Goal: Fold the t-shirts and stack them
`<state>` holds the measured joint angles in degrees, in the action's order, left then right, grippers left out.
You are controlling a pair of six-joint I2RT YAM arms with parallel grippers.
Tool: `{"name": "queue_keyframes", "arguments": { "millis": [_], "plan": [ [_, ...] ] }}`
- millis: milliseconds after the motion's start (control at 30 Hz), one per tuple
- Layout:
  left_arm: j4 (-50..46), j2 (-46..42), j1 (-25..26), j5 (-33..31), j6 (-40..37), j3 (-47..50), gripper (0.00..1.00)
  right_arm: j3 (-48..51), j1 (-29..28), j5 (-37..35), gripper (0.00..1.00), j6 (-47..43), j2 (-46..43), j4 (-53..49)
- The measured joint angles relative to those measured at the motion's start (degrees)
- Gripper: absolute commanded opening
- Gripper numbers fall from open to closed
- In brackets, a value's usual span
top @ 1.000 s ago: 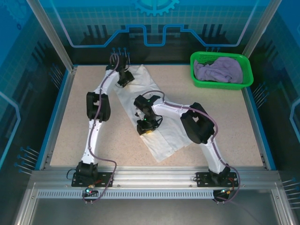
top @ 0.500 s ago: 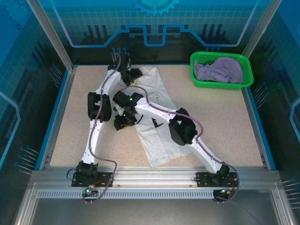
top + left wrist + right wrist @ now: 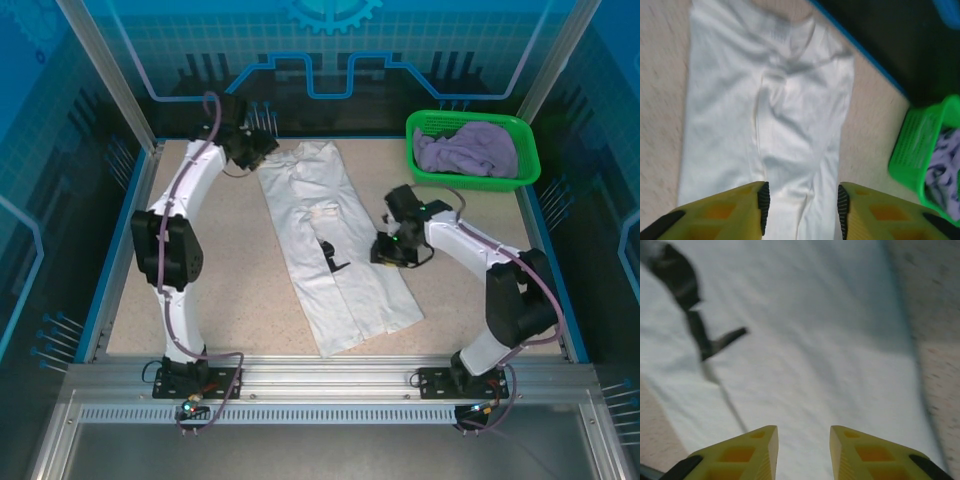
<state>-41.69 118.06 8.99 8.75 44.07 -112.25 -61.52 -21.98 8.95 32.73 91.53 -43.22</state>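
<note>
The white t-shirt [image 3: 335, 245] lies flat on the table as a long narrow strip, running from the far middle toward the near edge, with a small black print [image 3: 330, 255] near its centre. My left gripper [image 3: 262, 148] hovers at its far left corner. In the left wrist view that gripper [image 3: 801, 200] is open, with the white t-shirt [image 3: 770, 105] lying loose below it. My right gripper [image 3: 385, 250] is at the strip's right edge, and in the right wrist view it [image 3: 803, 435] is open above the white cloth [image 3: 815, 340]. The pale lavender t-shirt [image 3: 465, 150] is bunched in the basket.
A green mesh basket [image 3: 472, 178] stands at the far right corner, also seen in the left wrist view as the basket [image 3: 912, 145]. Blue raised edges [image 3: 545, 250] border the speckled tabletop. Bare table lies left of the shirt and at the near right.
My right arm swung from the shirt's left side across to its right edge. The left arm pulled back toward the far left corner. The white shirt still lies as a long, narrow strip.
</note>
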Motion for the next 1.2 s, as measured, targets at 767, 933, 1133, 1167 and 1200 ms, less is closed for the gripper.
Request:
{"name": "queue_keyframes", "arguments": {
  "millis": [767, 933, 1133, 1167, 1200],
  "plan": [
    [-9.99, 33.55, 5.22, -6.23, -6.32, -28.3, 0.4, 4.79, -6.29, 3.37, 0.33, 16.35, 7.96, 5.62],
    [-9.97, 36.65, 5.03, -6.14, -7.19, -33.92, 0.48, -1.38, -10.56, 6.47, 0.34, 21.0, 13.31, 5.4],
    [-10.21, 36.22, 3.96, -5.42, -8.7, -34.07, 0.75, -10.1, -14.88, 7.74, 0.41, 21.0, 19.19, 4.31],
    [-10.73, 35.87, 3.58, -5.38, -9.16, -34.07, 0.79, -10.62, -15.17, 7.82, 0.42, 20.57, 19.3, 4.26],
    [-11.34, 35.45, 3.21, -5.35, -9.49, -34.05, 0.82, -11.17, -15.39, 7.8, 0.44, 19.91, 19.3, 3.82]
  ]
}}
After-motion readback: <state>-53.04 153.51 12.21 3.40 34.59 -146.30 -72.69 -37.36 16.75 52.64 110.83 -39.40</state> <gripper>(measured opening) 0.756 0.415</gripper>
